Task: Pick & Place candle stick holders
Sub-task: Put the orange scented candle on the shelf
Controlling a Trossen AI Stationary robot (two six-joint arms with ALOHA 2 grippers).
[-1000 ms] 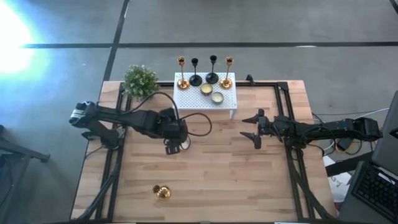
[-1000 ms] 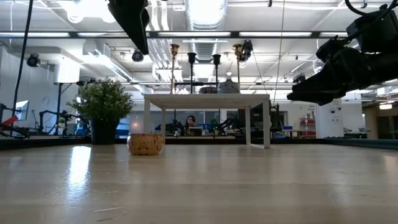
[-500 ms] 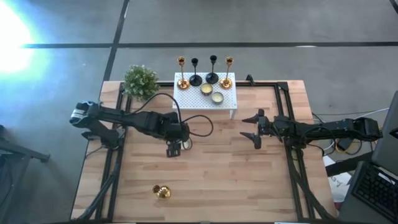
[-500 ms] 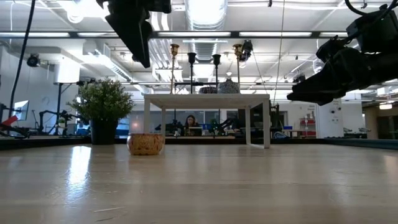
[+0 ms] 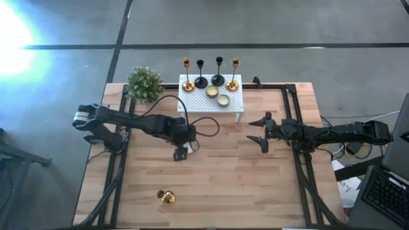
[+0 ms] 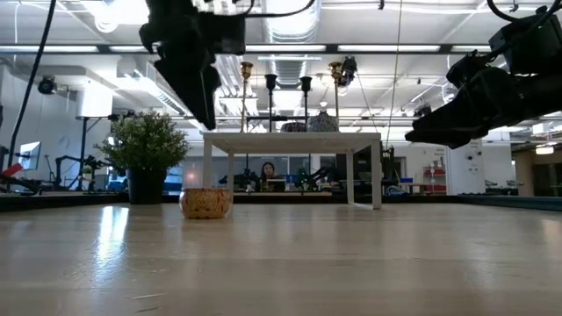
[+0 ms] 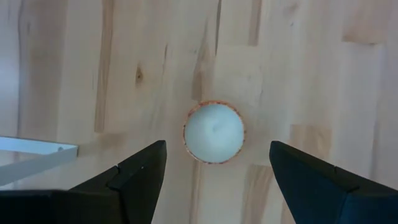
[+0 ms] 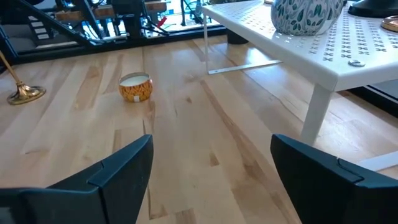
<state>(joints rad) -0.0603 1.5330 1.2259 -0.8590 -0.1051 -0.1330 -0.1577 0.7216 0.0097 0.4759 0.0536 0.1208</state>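
1. The left gripper [image 5: 179, 154] is held above the table with its fingers spread and nothing between them; a small white candle in an orange tin [image 7: 214, 133] sits directly below it.
2. The right gripper [image 5: 260, 131] is also open and empty, held off the table beside the white rack [image 5: 238, 102].
3. Four holders [image 5: 211, 72] stand upright on the far edge of the rack, beyond both grippers; a fifth, gold holder [image 5: 166, 197] stands on the table well behind the left gripper, towards the near edge.
4. The step in hand is judged to be a reach for the tin, nothing being gripped yet.
5. The fifth holder should be taken across its slim stem, with the fingers lowered squarely on either side before closing.
6. The tin should be cleared first, so that it is not knocked.
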